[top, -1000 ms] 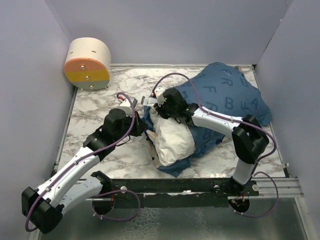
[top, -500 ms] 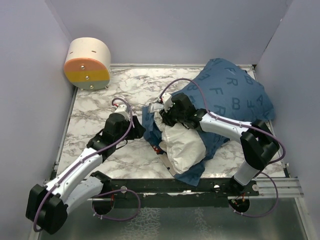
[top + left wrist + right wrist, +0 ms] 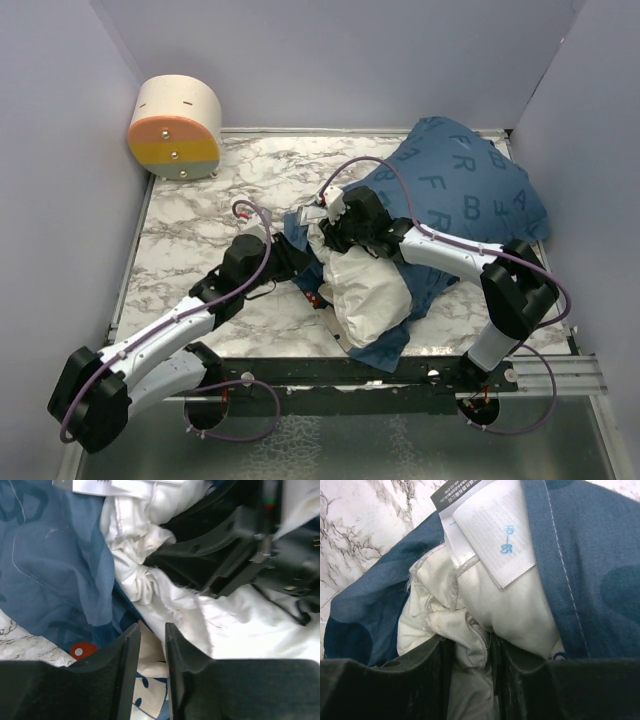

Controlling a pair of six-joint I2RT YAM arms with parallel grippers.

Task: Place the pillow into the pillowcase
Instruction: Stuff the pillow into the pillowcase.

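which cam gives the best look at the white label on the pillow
Right wrist view: the label sits large and sharp, lying on the pillow beside the pillowcase hem. The left wrist view catches only a strip of it at the top edge. The top view shows it too small to pick out.

On the table's [image 3: 190,220] right half, pillow [image 3: 365,295] partly in pillowcase [image 3: 465,190] — near end outside — round tub [image 3: 175,127] at far-left corner.

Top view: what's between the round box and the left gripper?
In the top view, only bare marble table lies between the round box and the left gripper, apart from that arm's purple cable looping near the gripper.
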